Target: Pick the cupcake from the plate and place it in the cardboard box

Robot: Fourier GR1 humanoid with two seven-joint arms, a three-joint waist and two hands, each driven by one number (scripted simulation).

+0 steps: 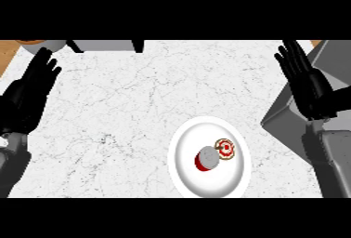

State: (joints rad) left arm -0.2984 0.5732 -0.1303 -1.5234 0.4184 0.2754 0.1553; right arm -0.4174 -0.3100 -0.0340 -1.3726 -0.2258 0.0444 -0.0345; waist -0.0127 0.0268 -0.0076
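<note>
Cupcake (206, 158) on plate (205, 186), w/ box (277, 121) just to its R.

Two black hands on grey forearms.
The left hand (26, 100) and the right hand (316, 97) are both plain black, with long slim fingers and a shorter thumb, and no marking shows on them. The right forearm (334, 160) is mid grey and box-like, with flat faces and softly rounded edges. The left forearm (12, 162) looks darker grey and rounder, with a small pale patch at the wrist.
</note>
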